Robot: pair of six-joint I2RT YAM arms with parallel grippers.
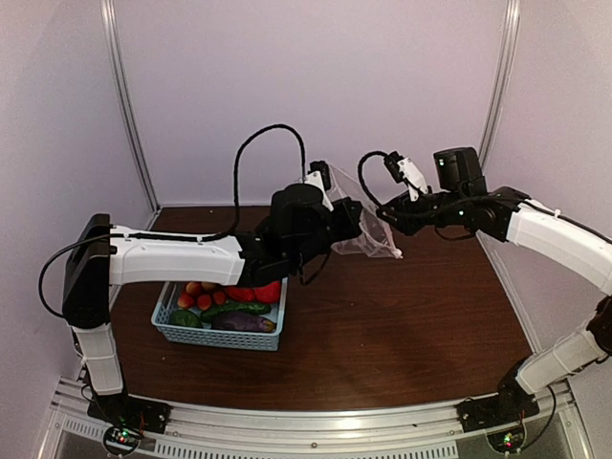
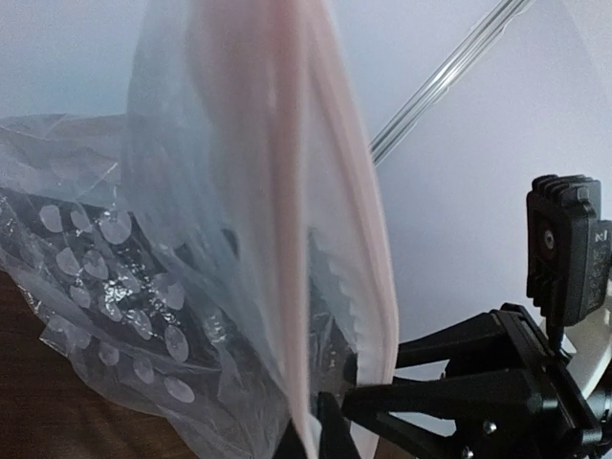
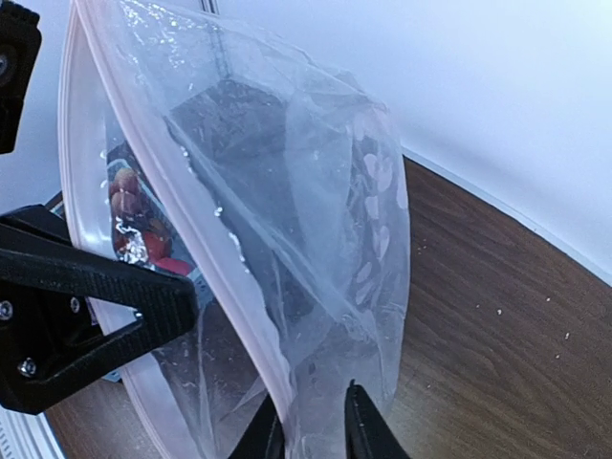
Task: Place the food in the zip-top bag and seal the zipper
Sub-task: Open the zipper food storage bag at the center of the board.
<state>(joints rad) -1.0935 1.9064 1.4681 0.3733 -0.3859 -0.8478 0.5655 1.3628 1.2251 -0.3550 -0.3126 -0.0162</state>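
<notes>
The zip-top bag (image 1: pixel 368 239) hangs in the air between both grippers, its mouth spread apart. My left gripper (image 1: pixel 356 222) is shut on one zipper (image 2: pixel 287 239) lip, its fingers at the bottom of the left wrist view (image 2: pixel 320 435). My right gripper (image 1: pixel 385 212) straddles the other lip (image 3: pixel 172 191) of the bag (image 3: pixel 316 220), its fingers (image 3: pixel 363 426) a narrow gap apart. The food (image 1: pixel 229 304) lies in the light-blue basket (image 1: pixel 220 340): tomatoes, red pepper (image 1: pixel 266 292), cucumber and eggplant (image 1: pixel 244 323). Nothing shows inside the bag.
The basket stands on the brown table (image 1: pixel 402 325) under my left forearm, at the left. White walls close the back and both sides. A black cable (image 1: pixel 251 153) loops above the left wrist.
</notes>
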